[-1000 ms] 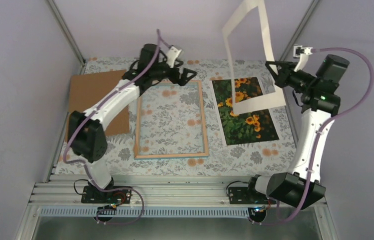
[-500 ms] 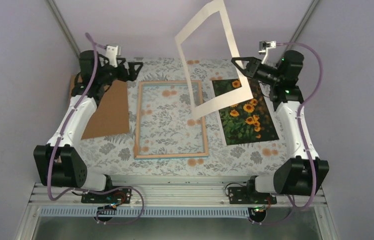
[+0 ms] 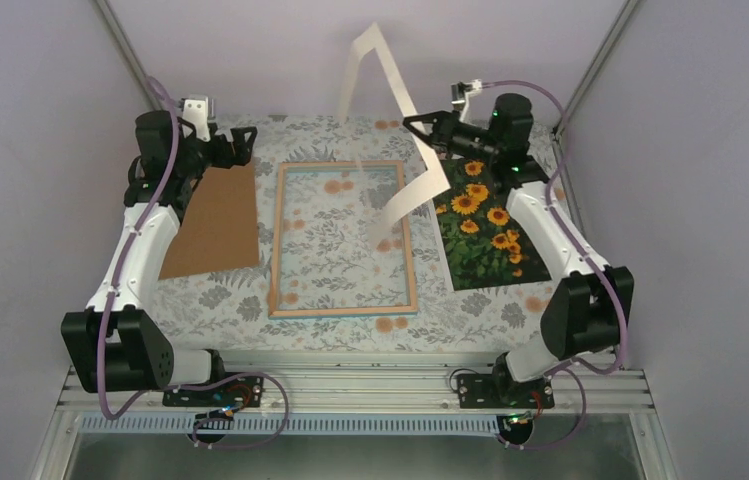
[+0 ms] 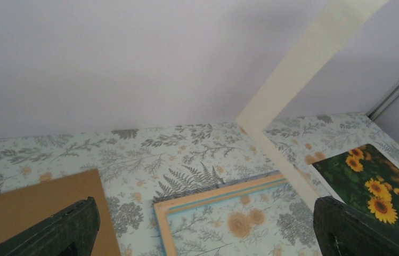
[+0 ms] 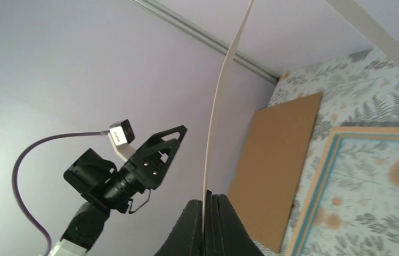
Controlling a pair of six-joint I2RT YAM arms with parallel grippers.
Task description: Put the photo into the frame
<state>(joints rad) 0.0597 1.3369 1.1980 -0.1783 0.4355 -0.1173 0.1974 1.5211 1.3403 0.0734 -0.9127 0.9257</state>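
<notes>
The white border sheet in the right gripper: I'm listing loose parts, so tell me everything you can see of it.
The white border sheet is a thin, off-white rectangle with a large rectangular window cut out, looking like card or stiff paper. It is up in the air, steeply tilted, edge-on to the right wrist camera. The right gripper is shut on one side strip; nothing else appears to touch it.

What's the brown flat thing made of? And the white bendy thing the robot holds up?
The brown board looks like cardboard or thin fibreboard: plain, matt, flat. The white border in the right gripper looks like thin card or paper: it curves in the air and is very thin edge-on.
</notes>
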